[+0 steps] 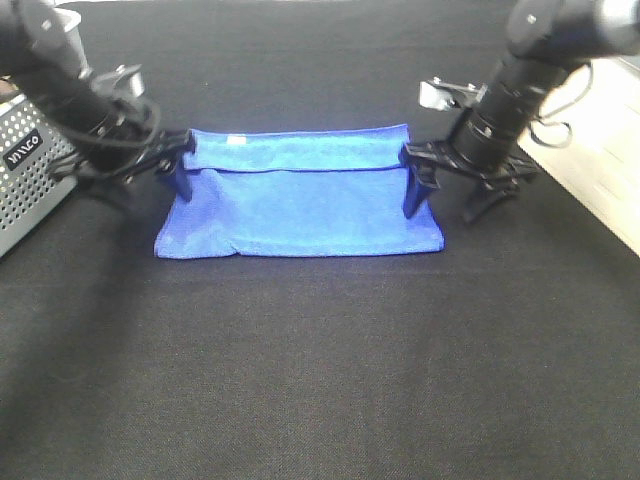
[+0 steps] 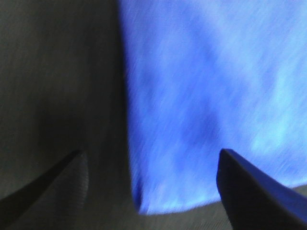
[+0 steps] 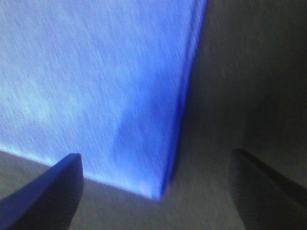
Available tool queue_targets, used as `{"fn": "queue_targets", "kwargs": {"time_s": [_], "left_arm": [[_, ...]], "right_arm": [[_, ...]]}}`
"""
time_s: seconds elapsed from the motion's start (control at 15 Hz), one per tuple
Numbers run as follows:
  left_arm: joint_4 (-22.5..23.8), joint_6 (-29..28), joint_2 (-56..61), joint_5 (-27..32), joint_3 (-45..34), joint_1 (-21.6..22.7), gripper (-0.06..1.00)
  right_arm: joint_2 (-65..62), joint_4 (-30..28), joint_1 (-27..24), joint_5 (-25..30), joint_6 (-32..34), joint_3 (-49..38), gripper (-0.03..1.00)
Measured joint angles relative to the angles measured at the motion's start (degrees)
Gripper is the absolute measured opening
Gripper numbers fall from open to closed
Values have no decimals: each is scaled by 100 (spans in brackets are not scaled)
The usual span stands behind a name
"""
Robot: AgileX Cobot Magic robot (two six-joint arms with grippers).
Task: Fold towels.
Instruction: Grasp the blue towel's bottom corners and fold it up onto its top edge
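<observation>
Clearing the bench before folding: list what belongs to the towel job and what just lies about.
Job in hand:
bright blue rectangular microfibre towel
left gripper, open
right gripper, open

Lying about:
grey perforated metal box, left edge
pale cream box or board, right edge

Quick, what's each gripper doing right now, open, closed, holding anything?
Left gripper: open, holding nothing, jaws straddling one side edge of the towel.
Right gripper: open, holding nothing, jaws straddling the opposite side edge.
</observation>
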State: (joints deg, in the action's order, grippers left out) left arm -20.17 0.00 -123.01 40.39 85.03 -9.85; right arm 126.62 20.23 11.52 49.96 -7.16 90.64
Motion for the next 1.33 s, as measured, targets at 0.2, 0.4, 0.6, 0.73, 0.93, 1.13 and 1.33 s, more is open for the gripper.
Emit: {"fn": "queue_targets", "kwargs": {"time_s": [0.2, 0.4, 0.6, 0.73, 0.93, 1.13, 1.33], "left_arm": [[17, -304, 275, -418, -745, 0, 71], [-103, -332, 183, -699, -779, 0, 71], [-430, -309, -97, -785, -779, 0, 71], [-682, -149, -172, -888, -739, -17, 71], [-848, 0, -321, -848, -504, -126, 62], [-928, 0, -441, -688, -367, -178, 21], [-453, 0, -390, -309, -361, -178, 1]], "right_arm": [[-384, 74, 0, -246, -69, -458, 78], [-355, 166, 0, -309, -361, -476, 77], [-17, 642, 0, -441, -670, -476, 77], [132, 1163, 0, -510, -997, -476, 73], [298, 1593, 0, -556, -1089, -407, 58], [384, 1719, 0, -705, -1094, -401, 20], [418, 1518, 0, -693, -739, -395, 0]]}}
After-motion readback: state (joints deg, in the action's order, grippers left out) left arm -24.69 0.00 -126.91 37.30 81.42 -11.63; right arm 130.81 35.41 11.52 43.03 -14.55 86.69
